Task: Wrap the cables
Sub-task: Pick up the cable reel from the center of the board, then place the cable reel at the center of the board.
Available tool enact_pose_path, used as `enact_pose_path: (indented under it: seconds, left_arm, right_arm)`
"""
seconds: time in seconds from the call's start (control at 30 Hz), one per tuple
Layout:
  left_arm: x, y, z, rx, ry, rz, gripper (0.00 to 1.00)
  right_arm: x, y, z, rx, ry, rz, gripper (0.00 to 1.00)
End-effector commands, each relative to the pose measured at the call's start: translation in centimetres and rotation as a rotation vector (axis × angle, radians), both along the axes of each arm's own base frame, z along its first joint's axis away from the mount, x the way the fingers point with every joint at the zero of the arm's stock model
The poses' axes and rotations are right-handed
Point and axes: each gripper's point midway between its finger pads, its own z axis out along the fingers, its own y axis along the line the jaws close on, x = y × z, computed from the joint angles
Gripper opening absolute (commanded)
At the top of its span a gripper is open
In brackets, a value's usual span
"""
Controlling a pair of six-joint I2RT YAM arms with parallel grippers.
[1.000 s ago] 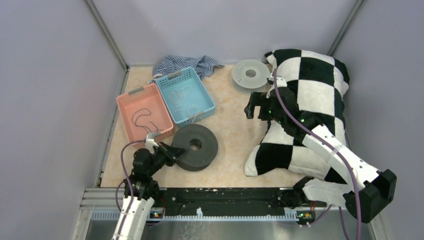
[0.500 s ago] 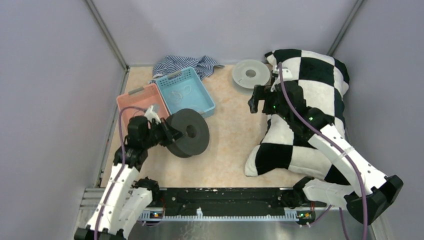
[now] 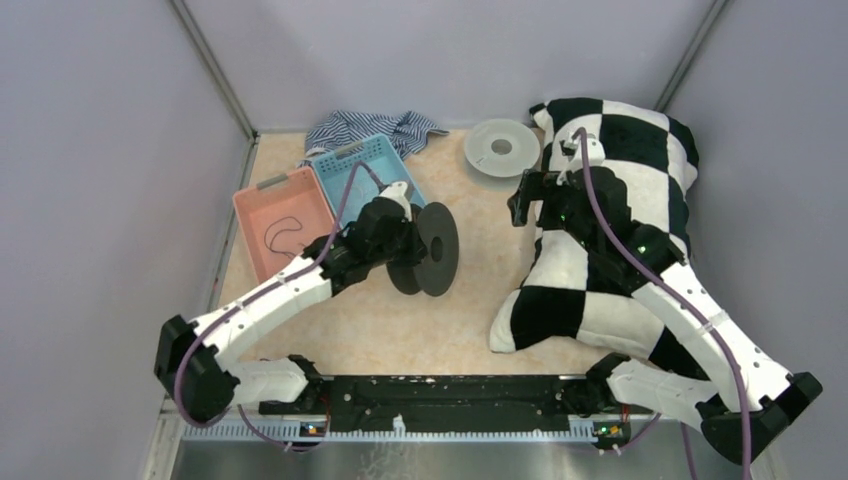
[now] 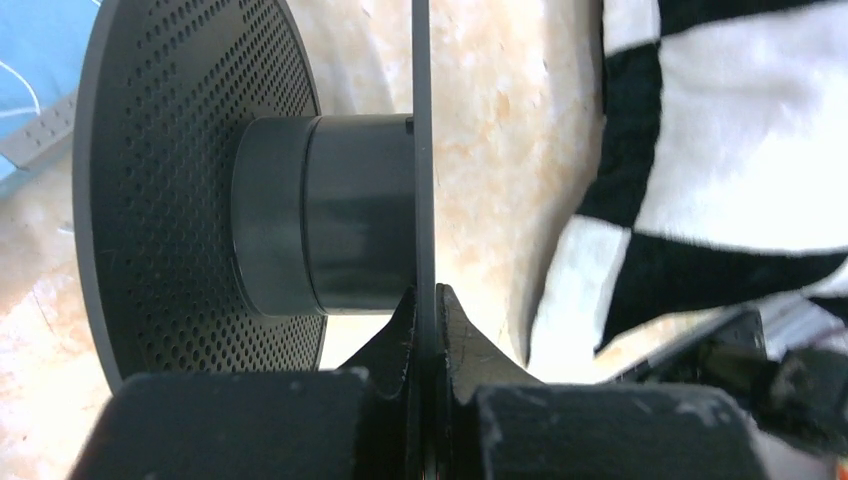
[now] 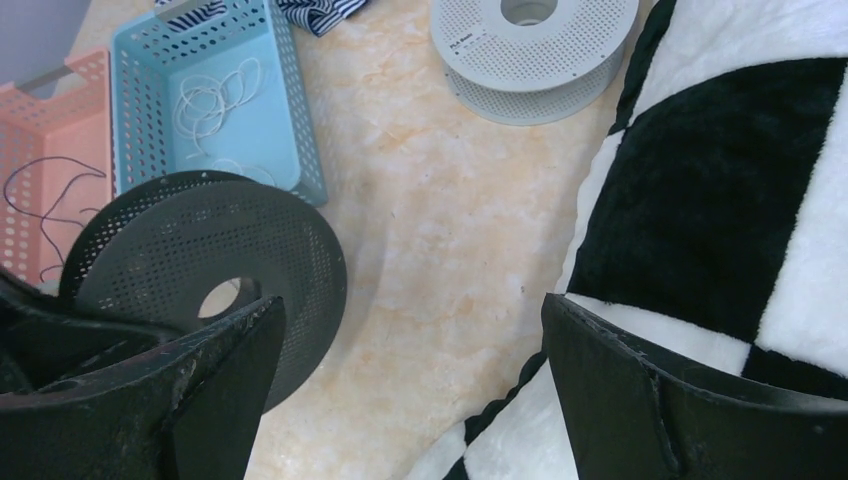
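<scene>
**Thin grip on the spool rim could slip**

On the left, the black cable (image 3: 283, 231) lies loose in the pink basket (image 3: 305, 207) and the white cable (image 5: 215, 100) in the blue basket (image 5: 298, 120), neither wound yet. Our left fingers (image 4: 466, 350) clamp only the thin rim of the black spool (image 3: 432, 250), held on edge over the surface (image 3: 470, 270). We judge it could pivot, drop and roll. Our right fingers (image 5: 680, 400) gape empty beside the pillow (image 3: 640, 180) and might snag it.

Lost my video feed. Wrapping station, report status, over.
Left fingers shut on flange of black spool, spool on edge. Right fingers open, empty. Black cable in pink basket, white cable in blue basket, unwound. Checkered pillow by right arm.
</scene>
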Motion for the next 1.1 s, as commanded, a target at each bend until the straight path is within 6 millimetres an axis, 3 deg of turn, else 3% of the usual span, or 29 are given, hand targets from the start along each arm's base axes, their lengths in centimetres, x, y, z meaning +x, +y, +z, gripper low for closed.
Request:
enact_pose_path:
  seconds: [0.0, 0.13, 0.33, 0.6, 0.9, 0.97, 1.07]
  left_arm:
    - [5.2, -1.5, 6.1, -0.08, -0.191, 0.242, 0.0]
    - [6.8, -3.8, 5.4, -0.071, -0.201, 0.304, 0.0]
    - [8.6, -6.2, 1.8, 0.106, -0.11, 0.46, 0.0]
    - [11.0, -9.1, -0.4, 0.165, -0.108, 0.447, 0.0]
    - [11.4, -10.6, -2.0, 0.242, -0.079, 0.356, 0.0]
    - [11.3, -10.8, -2.4, 0.245, -0.061, 0.336, 0.0]
    - [11.0, -10.9, -2.6, 0.248, -0.043, 0.313, 0.0]
  right_arm:
    - [-0.9, -0.3, 1.0, 0.042, -0.033, -0.008, 0.99]
    - [-1.3, -0.9, 0.0, 0.033, -0.022, -0.026, 0.99]
    - [-1.7, -1.9, 0.0, 0.03, -0.037, -0.06, 0.99]
    - [-2.5, -2.9, -1.1, 0.051, -0.036, -0.095, 0.99]
    - [-3.6, -4.6, -1.8, 0.081, -0.04, -0.169, 0.99]
    - [-3.7, -4.6, -2.1, 0.087, -0.035, -0.167, 0.99]
    - [-3.8, -2.9, -2.8, 0.089, -0.017, -0.071, 0.99]
